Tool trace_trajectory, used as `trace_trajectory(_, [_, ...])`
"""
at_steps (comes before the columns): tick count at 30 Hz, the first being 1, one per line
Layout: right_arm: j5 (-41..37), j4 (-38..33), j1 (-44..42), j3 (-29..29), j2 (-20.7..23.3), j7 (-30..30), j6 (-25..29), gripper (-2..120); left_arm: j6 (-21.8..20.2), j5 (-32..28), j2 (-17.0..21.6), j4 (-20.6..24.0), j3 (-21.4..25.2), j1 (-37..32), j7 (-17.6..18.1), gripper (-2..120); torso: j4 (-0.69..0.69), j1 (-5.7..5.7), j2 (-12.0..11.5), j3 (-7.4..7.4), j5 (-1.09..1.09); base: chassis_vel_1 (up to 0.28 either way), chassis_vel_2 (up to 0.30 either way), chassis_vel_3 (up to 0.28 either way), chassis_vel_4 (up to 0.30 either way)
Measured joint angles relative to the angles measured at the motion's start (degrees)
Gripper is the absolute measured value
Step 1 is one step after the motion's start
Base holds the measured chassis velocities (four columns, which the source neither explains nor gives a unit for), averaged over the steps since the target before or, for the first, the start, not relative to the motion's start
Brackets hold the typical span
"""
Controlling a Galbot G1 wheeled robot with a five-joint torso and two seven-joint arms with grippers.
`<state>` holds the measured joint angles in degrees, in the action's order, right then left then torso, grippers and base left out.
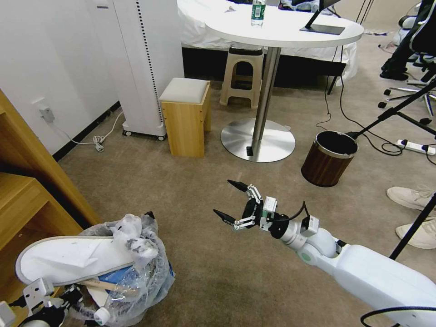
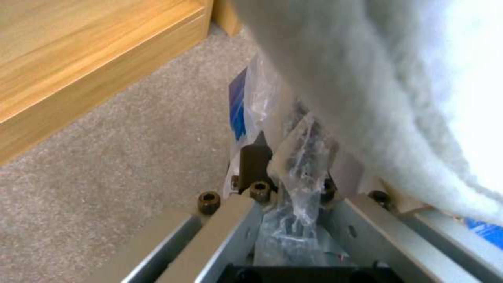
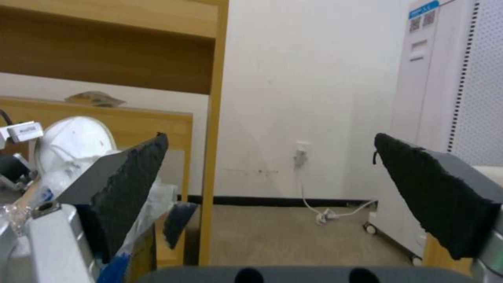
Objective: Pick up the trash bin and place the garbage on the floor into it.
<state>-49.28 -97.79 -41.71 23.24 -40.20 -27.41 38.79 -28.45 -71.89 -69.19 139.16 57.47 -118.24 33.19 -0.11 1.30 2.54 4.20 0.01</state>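
Observation:
A crinkly plastic bag of garbage sits low at the left over the beige floor (image 1: 218, 277). Garbage sticks out of it: a white slipper (image 1: 72, 256), a wooden stick (image 1: 102, 285) and a clear bottle (image 1: 102, 314). My left gripper (image 1: 68, 297) is at the bag's near side. In the left wrist view it (image 2: 290, 184) is shut on the plastic of the bag (image 2: 301, 169), and the slipper (image 2: 398, 98) lies close above. My right gripper (image 1: 227, 198) hovers open and empty to the right of the bin, its pads (image 3: 131, 184) facing the slipper (image 3: 73, 145).
A wooden cabinet (image 1: 27, 195) stands close to the left of the bag. Ahead are a wooden stool (image 1: 186, 116), a round table's metal base (image 1: 258, 138) and a brown wood-look bin (image 1: 329, 159). A person's shoes (image 1: 413, 197), a stand leg (image 1: 415, 227) and cables lie at the right.

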Motion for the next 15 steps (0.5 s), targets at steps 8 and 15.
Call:
trace_trajectory(8, [0.8, -0.2, -5.2, -4.2, 0.8, -1.1, 0.5, 100, 0.1, -0.9, 1.9, -3.4, -0.5, 1.8, 0.1, 0, 0.0, 0.0, 0.0, 0.0, -0.01, 0.0, 0.0, 0.0, 0.0])
trace_trajectory(15, [1.4, 0.5, -9.0, -7.1, 1.7, -1.7, 1.0, 100, 1.0, -1.2, 3.1, -6.9, -1.8, 4.4, -0.6, 0, 0.0, 0.0, 0.0, 0.0, -0.01, 0.0, 0.0, 0.0, 0.0])
